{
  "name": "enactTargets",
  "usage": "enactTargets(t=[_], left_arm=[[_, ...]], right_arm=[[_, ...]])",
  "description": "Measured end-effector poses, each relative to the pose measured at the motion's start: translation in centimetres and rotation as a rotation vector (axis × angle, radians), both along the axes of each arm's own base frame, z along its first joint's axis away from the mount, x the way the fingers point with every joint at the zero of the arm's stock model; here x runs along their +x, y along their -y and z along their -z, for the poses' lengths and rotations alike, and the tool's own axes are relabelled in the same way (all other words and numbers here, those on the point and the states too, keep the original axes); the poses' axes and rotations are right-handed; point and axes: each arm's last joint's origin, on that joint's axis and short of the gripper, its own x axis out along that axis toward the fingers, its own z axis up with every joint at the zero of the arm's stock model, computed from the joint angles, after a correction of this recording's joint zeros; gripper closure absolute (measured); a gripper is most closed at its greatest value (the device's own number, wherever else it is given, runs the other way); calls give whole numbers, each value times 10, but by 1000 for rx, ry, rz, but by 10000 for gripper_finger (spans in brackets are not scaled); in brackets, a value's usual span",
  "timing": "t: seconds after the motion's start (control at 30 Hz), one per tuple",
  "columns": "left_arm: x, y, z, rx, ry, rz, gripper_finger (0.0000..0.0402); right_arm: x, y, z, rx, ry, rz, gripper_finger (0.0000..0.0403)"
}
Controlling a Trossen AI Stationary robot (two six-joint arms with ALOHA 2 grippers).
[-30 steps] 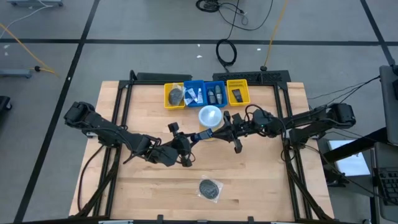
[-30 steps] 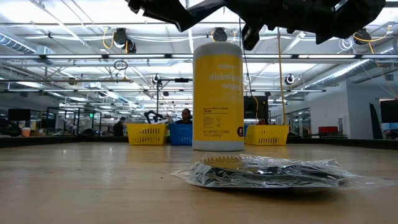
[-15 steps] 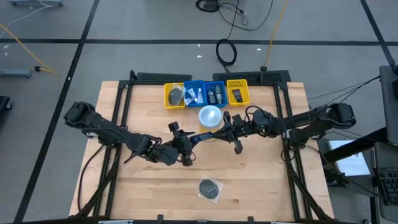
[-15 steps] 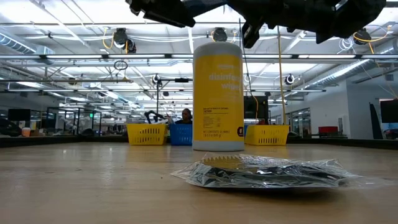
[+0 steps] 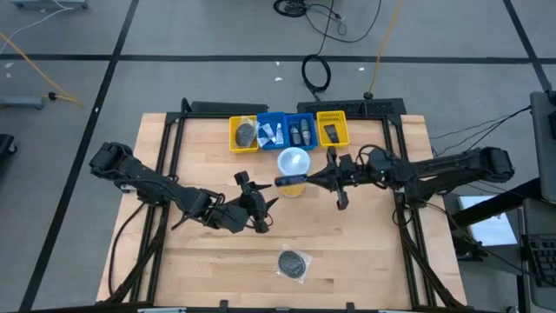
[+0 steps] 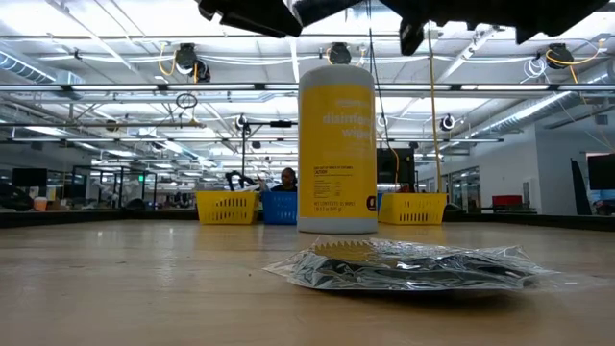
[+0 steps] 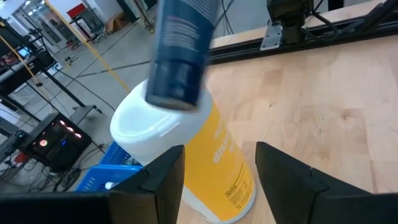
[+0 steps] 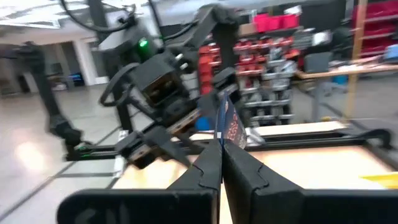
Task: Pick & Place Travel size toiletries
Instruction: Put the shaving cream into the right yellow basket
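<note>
A dark navy tube (image 5: 291, 181) hangs in the air next to the yellow cup with the pale lid (image 5: 294, 163), held by my right gripper (image 5: 311, 180), which is shut on it. My left gripper (image 5: 268, 202) is open and stands just short of the tube's cap end (image 7: 177, 93), touching nothing. Its two fingers (image 7: 165, 180) stand apart in the left wrist view. A round dark grey flat packet (image 5: 294, 263) lies flat on the table near the near edge. It also shows in the low view as the packet (image 6: 413, 264) in front of the cup (image 6: 336, 144). My right gripper pinches the tube between its two fingers by the flat end (image 8: 222, 127) opposite the cap. The fingers come level from the table's right side, along the tube. The tube is lifted clear, roughly level, with its cap end pointing toward my left gripper.
Four small bins stand in a row at the far edge: a yellow bin (image 5: 244, 133), two blue bins (image 5: 272, 132) (image 5: 301, 130) and another yellow bin (image 5: 333, 129), each with small items inside. Bare wood lies to the left and right of the packet.
My right gripper has drawn back toward the table's right edge, carrying the navy tube with it. The tube's cap end now stands clear of my left gripper's fingers, where before the two grippers were close together at the tube.
</note>
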Motion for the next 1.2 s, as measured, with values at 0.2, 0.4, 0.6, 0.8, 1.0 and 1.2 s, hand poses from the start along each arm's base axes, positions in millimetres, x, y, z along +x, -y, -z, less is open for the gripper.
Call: enactTargets(t=[0.2,0.4,0.6,0.8,1.0,1.2], left_arm=[[0,0,0,-4,3,4,204],[1,0,0,-34,12,10,204],[1,0,0,-51,22,4,204],[1,0,0,-53,23,3,204],[1,0,0,-57,26,1,204],[1,-2,0,-61,29,-5,204]], right_arm=[[-20,5,-13,-53,5,139,403],[-35,19,-19,-91,-23,325,403],[-42,36,-18,-93,-63,476,403],[-46,56,-13,-100,-125,618,403],[-55,78,3,-113,-301,835,403],[-54,98,21,-109,-449,911,403]])
